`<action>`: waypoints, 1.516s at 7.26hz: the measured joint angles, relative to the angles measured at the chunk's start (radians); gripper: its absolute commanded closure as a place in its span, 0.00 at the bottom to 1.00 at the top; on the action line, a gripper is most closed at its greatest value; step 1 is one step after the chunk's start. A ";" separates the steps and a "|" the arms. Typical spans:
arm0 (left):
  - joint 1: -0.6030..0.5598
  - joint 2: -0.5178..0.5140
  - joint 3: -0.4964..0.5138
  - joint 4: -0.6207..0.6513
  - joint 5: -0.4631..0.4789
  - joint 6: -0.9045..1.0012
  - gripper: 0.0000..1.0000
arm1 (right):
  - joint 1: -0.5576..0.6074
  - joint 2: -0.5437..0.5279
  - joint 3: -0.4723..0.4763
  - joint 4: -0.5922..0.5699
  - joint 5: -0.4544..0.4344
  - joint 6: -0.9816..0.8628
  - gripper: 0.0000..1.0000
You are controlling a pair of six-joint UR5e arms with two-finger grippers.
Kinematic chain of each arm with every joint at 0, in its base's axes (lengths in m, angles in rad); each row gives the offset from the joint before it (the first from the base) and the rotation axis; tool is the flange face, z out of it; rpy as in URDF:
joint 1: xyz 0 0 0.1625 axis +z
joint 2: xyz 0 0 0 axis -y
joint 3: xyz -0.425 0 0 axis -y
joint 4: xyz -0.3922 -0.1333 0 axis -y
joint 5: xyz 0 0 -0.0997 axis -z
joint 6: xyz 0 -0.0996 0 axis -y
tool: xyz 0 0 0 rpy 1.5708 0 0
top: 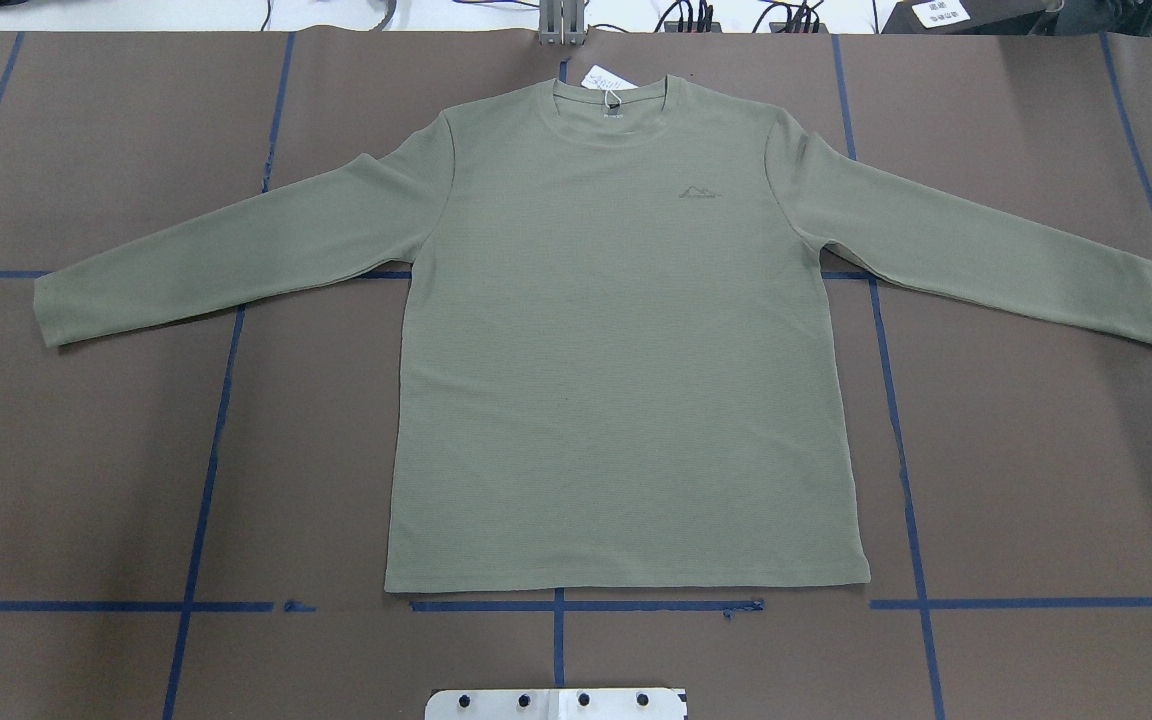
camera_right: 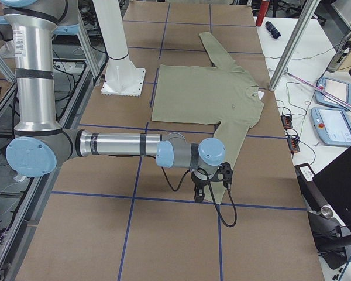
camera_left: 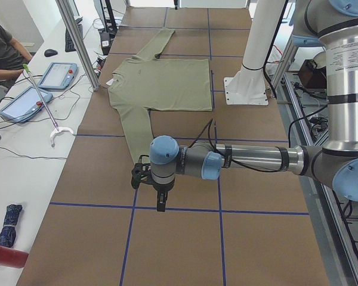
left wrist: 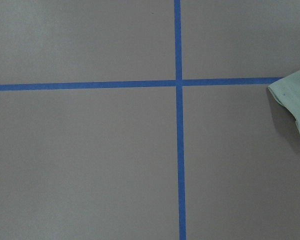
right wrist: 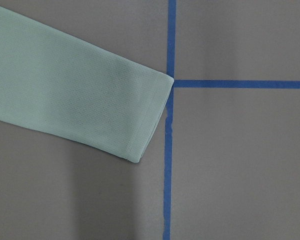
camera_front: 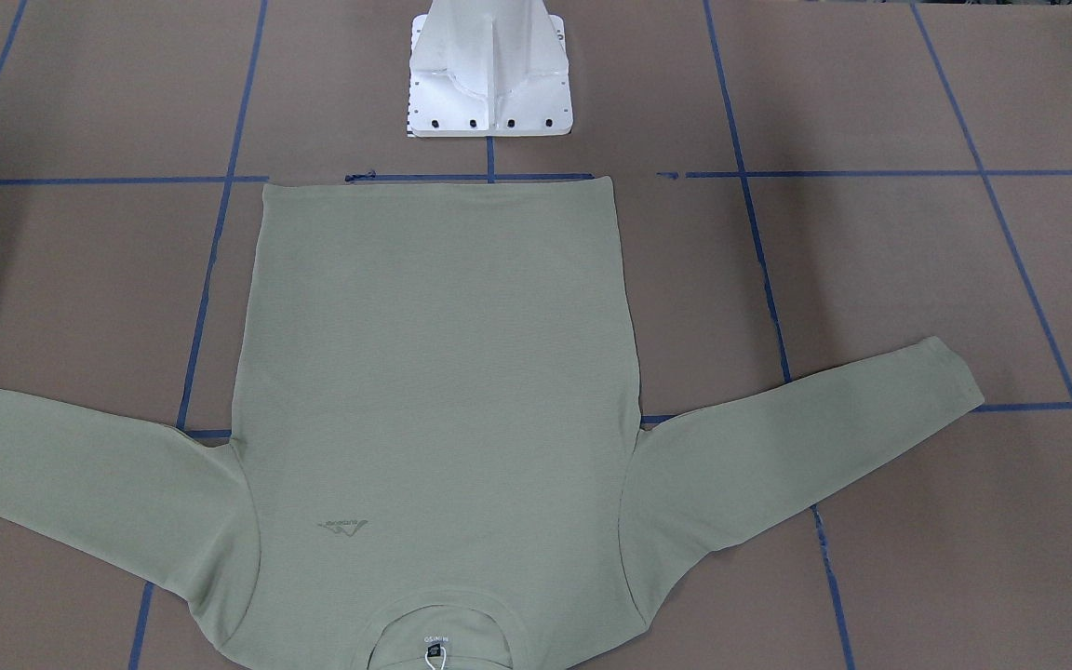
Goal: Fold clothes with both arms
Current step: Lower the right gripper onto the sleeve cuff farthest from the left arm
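The sage-green long-sleeved shirt (top: 626,350) lies flat and face up on the brown table, sleeves spread to both sides, hem toward the robot base. Its chest logo (top: 700,192) and white hang tag (top: 598,80) show near the collar. My left gripper (camera_left: 161,206) points down just beyond the end of the near sleeve; that cuff (left wrist: 295,100) sits at the right edge of the left wrist view. My right gripper (camera_right: 200,198) points down past the other cuff (right wrist: 90,95). Both grippers show only in the side views, so I cannot tell whether they are open or shut.
The white pedestal base (camera_front: 489,74) stands behind the shirt's hem. Blue tape lines (top: 206,440) grid the table. A side bench holds tablets (camera_left: 58,75), a red cylinder (camera_left: 6,255) and cables, with a seated person (camera_left: 3,50) beside it. Metal frame posts (camera_right: 292,50) stand at the table edge.
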 measured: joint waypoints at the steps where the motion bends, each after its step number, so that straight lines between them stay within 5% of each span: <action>1: 0.002 -0.001 -0.002 0.000 0.000 0.000 0.00 | 0.000 0.000 0.002 0.001 0.000 0.000 0.00; 7: 0.054 -0.087 0.040 -0.149 -0.034 0.005 0.00 | 0.002 0.033 -0.043 0.084 -0.002 -0.001 0.00; 11: 0.087 -0.113 0.059 -0.195 -0.102 0.002 0.00 | -0.024 0.120 -0.325 0.431 0.001 0.091 0.00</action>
